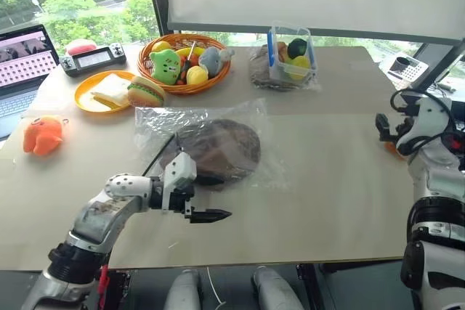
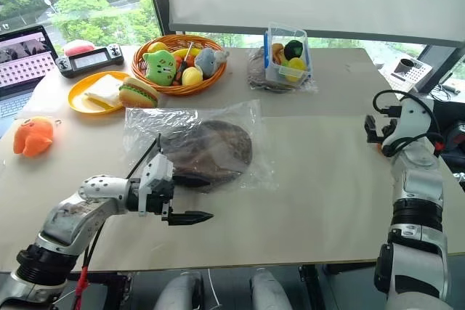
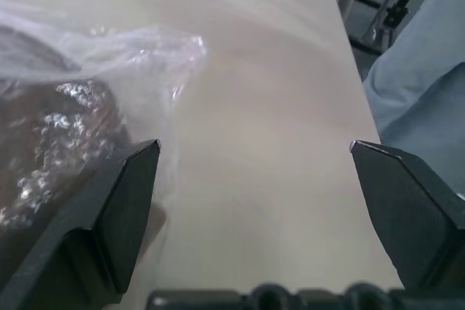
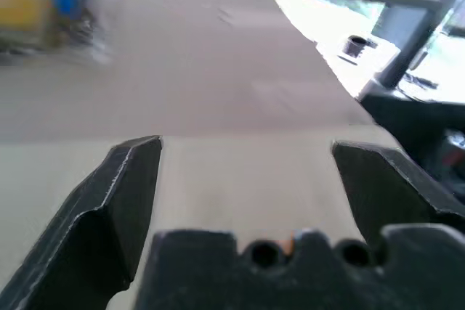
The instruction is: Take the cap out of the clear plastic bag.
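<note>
Left fingers (image 1: pixel 205 197) spread wide (empty) beside clear plastic bag (image 1: pixel 156 123) holding cap (image 1: pixel 221 147), right fingers (image 4: pixel 247 172) likewise.

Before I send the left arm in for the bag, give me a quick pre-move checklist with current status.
1. Left gripper open and empty: ok, fingers wide apart in its wrist view.
2. Right gripper open and empty: ok, nothing between its fingers.
3. Cap inside the clear plastic bag: ok, not yet removed.
4. Left gripper close to the bag: ok, it sits at the bag's near edge; contact cannot tell.
5. Location of the bag's opening: cannot tell.
6. Bag apart from the orange fruit basket and the toy hamburger: no, its far left edge reaches right up to the hamburger.
</note>
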{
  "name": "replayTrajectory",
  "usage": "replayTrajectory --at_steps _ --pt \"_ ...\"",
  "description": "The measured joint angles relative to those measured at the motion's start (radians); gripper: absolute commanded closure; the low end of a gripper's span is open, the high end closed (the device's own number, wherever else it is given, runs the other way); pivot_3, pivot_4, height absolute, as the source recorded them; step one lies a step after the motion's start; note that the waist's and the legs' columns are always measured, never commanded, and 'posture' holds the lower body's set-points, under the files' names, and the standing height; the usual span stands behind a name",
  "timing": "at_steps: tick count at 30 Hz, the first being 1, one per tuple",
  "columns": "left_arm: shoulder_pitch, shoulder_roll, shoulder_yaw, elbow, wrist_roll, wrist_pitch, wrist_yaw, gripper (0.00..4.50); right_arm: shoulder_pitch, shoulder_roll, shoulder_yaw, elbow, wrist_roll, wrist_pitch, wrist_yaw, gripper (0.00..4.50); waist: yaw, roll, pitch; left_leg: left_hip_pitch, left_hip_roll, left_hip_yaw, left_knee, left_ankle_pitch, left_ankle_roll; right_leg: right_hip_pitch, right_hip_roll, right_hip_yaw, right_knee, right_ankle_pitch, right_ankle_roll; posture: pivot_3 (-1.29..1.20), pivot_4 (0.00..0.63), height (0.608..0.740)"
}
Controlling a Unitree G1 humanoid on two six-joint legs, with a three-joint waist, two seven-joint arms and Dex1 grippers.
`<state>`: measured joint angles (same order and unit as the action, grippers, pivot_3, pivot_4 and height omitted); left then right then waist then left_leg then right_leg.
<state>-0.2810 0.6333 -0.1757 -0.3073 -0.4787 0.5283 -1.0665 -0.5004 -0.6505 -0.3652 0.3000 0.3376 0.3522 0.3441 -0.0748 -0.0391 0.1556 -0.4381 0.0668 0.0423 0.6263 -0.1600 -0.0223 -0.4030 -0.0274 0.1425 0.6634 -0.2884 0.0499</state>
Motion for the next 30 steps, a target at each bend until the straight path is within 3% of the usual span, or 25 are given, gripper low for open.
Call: replayTrajectory --at_steps 3,7,11,16,20,30 --pt "-0.002 -0.026 -0.011 -0.002 0.031 0.000 0.049 0.00 0.189 -0.008 -0.045 -0.287 0.179 0.143 0.130 0.07 0.019 0.000 0.000 0.000 0.000 -0.001 0.001 0.000 0.000 0.001 0.000 -0.001 0.000 0.000 0.000 0.00 0.150 0.740" --pt "-0.049 -0.074 -0.074 0.038 0.127 -0.045 0.100 0.00 0.554 -0.089 -0.161 -0.622 0.424 0.309 0.351 0.07 0.050 0.002 -0.001 -0.001 -0.002 -0.004 0.002 0.000 0.000 0.004 0.000 -0.001 -0.002 -0.002 0.002 0.00 0.150 0.740" --pt "-0.116 -0.145 -0.179 0.131 0.243 -0.110 0.132 0.00 0.875 -0.155 -0.250 -0.812 0.526 0.391 0.551 0.07 0.059 0.003 -0.001 0.002 -0.003 -0.006 0.004 0.000 0.000 0.012 0.001 -0.001 -0.006 -0.006 0.009 0.00 0.150 0.740" --pt "-0.185 -0.234 -0.278 0.198 0.327 -0.162 0.138 0.00 0.926 -0.162 -0.279 -0.912 0.585 0.418 0.560 0.07 0.030 0.003 -0.001 0.008 -0.002 -0.006 0.006 0.000 0.000 0.016 0.002 0.000 -0.006 -0.006 0.009 0.00 0.150 0.740" --pt "-0.261 -0.338 -0.367 0.318 0.445 -0.212 0.197 0.00 0.946 -0.141 -0.273 -0.931 0.560 0.417 0.507 0.07 0.037 0.003 -0.001 0.006 -0.004 -0.008 0.006 0.000 0.000 0.016 0.001 0.000 -0.007 -0.006 0.010 0.00 0.150 0.740" --pt "-0.346 -0.447 -0.461 0.440 0.712 -0.267 0.382 0.00 1.002 -0.086 -0.273 -1.021 0.581 0.417 0.438 0.07 0.042 0.003 -0.001 0.004 -0.006 -0.011 0.005 0.000 0.001 0.016 0.000 -0.001 -0.008 -0.007 0.011 0.00 0.150 0.740"
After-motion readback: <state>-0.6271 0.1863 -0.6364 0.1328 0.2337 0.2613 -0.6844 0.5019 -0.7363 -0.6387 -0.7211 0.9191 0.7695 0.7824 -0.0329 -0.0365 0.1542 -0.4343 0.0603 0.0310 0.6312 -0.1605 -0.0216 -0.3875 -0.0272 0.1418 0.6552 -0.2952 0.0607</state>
